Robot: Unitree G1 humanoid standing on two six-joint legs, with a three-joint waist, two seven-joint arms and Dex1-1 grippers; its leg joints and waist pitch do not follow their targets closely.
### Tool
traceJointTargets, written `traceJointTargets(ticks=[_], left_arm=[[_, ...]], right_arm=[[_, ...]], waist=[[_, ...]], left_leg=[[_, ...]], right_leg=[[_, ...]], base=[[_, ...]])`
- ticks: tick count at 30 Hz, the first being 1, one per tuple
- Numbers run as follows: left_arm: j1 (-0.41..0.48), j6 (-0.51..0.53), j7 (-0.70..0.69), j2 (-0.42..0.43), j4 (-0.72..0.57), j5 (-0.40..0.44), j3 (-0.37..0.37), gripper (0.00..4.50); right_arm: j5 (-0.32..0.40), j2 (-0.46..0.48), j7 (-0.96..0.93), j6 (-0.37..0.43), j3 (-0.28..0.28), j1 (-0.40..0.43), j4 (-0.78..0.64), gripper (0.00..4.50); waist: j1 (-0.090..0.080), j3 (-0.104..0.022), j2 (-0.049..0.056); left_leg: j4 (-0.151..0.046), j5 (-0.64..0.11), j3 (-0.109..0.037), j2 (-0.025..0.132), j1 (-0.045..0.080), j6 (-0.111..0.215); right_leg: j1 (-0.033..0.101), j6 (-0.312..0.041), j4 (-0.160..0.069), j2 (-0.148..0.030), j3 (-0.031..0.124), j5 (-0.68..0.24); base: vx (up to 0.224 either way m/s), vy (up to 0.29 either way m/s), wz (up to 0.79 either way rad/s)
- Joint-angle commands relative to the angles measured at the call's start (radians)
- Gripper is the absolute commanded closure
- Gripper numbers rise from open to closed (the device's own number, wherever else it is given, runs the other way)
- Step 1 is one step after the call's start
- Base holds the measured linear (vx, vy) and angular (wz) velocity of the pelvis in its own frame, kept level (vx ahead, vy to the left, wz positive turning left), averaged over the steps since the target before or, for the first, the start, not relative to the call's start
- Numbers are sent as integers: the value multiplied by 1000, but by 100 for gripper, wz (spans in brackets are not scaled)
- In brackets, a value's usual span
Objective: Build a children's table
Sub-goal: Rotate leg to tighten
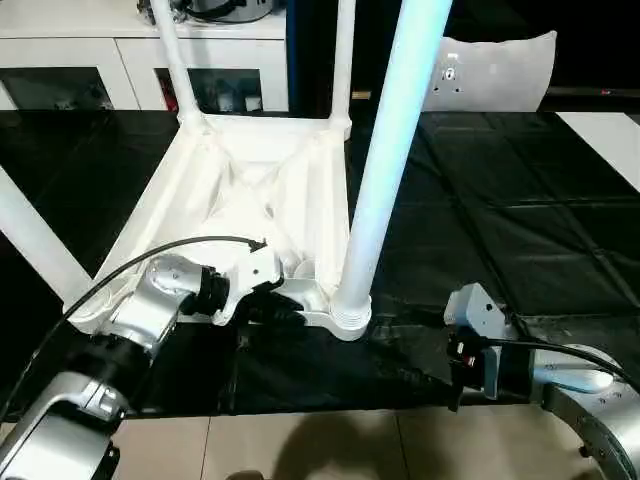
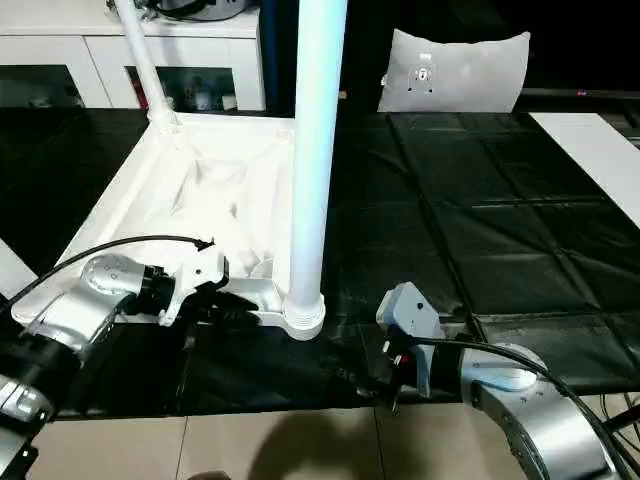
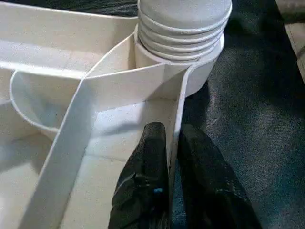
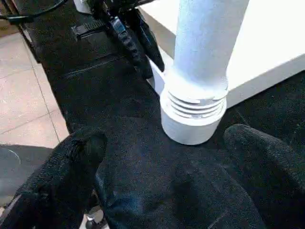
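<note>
The white tabletop (image 1: 200,190) lies upside down on a black mat, ribbed underside up. White tube legs stand in its corner sockets. The nearest leg (image 1: 385,150) rises from the near right socket (image 1: 350,318), one (image 1: 170,50) from the far left, one (image 1: 343,60) from the far right, and one (image 1: 30,240) slants out at the left. My left gripper (image 3: 172,138) is shut on the tabletop's thin rim wall just beside the near right socket, one finger (image 3: 150,157) inside and one outside. My right gripper (image 4: 167,140) hovers open above the mat, facing that socket, a little short of it.
White cabinets (image 1: 130,60) with dark openings line the back. A white cushion-like object (image 1: 495,70) leans at the back right and a white panel (image 1: 605,135) lies at the right edge. The black mat (image 1: 500,220) ends at beige floor tiles (image 1: 300,445) near me.
</note>
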Motion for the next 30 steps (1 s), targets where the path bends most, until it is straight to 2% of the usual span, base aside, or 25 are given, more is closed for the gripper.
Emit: traceJointTargets(ticks=[1,6,8,9,10,12,13,14,15,16,17,18,19,21,25,26,30], left_arm=[[-11,-10,-22,1,20,20,-24,428],[-16,-29,-55,-3,26,17,-27,442],[-6,-25,-99,-6,-3,-5,-23,442],[0,-25,-121,-5,-20,-11,-26,442],[14,-27,-145,-1,-48,-17,-35,442],[31,-32,-171,3,-80,-22,-47,442],[44,-42,-183,9,-104,-21,-58,450],[52,-45,-189,12,-118,-19,-64,450],[59,-49,-194,16,-133,-18,-69,450],[62,-50,-196,18,-140,-17,-71,450],[68,-48,-200,20,-153,-16,-72,450],[71,-47,-203,22,-162,-16,-73,450],[78,-47,-205,26,-181,-10,-73,450],[81,-44,-207,29,-191,-6,-71,450],[82,-55,-201,35,-197,6,-70,450],[83,-55,-199,37,-201,6,-70,450],[85,-53,-198,43,-211,8,-71,450]], right_arm=[[-9,-6,7,-15,0,-27,14,0],[-19,8,22,-47,6,-81,76,0],[-26,29,46,-95,10,-140,159,0],[-26,37,65,-119,12,-167,201,0],[-22,48,102,-156,16,-201,255,0],[-9,61,154,-190,21,-240,318,0],[-1,66,200,-205,34,-271,360,30],[2,68,225,-210,43,-288,380,30],[5,71,249,-216,51,-306,399,38],[6,73,259,-219,54,-314,407,44],[11,76,282,-220,59,-329,422,56],[15,78,299,-221,62,-339,433,68],[18,78,356,-232,77,-363,464,77],[17,83,393,-246,86,-382,493,98],[19,97,436,-254,98,-412,528,112],[21,103,449,-256,102,-423,541,138],[19,117,473,-260,109,-444,567,157]], waist=[[2,-43,-8],[-6,-45,-7],[-10,-50,-7],[-11,-49,-11],[-10,-50,-10],[-12,-54,-8],[-9,-56,-7],[-8,-56,-17],[-4,-59,-15],[-4,-59,-15],[0,-61,-19],[0,-62,-18],[1,-65,-24],[6,-62,-26],[12,-56,-26],[14,-56,-25],[17,-57,-25]], left_leg=[[-89,-79,-17,83,3,64],[-87,-65,-15,83,2,69],[-83,-40,-14,80,2,81],[-83,-32,-12,81,0,85],[-81,-27,-12,81,1,89],[-77,6,-10,83,0,111],[-72,42,-9,84,2,131],[-70,60,-9,83,-2,158],[-66,89,-8,83,0,177],[-66,89,-8,83,0,177],[-64,119,-8,84,0,194],[-62,129,-8,83,0,200],[-58,153,-8,82,-3,214],[-55,150,-4,81,-6,217],[-60,84,-4,86,-2,196],[-62,76,-3,87,-1,188],[-62,70,-2,85,-1,179]], right_leg=[[35,-283,-70,-98,42,96],[36,-298,-68,-98,40,122],[37,-317,-63,-100,38,162],[37,-319,-64,-98,38,167],[38,-326,-61,-100,37,175],[38,-347,-54,-100,36,228],[37,-352,-50,-97,34,274],[40,-357,-45,-97,33,299],[38,-359,-42,-96,31,318],[38,-359,-42,-96,31,318],[37,-362,-37,-96,28,332],[36,-362,-36,-95,27,337],[35,-369,-30,-94,25,360],[31,-366,-29,-95,27,356],[25,-367,-36,-96,27,253],[25,-367,-37,-96,26,237],[24,-364,-37,-96,27,229]], base=[[0,0,0],[0,0,0],[0,0,0],[0,0,0],[0,0,0],[0,0,0],[0,0,0],[0,0,0],[0,0,0],[0,0,0],[0,0,0],[0,0,0],[0,0,0],[0,0,0],[0,0,0],[0,0,0],[0,0,0]])
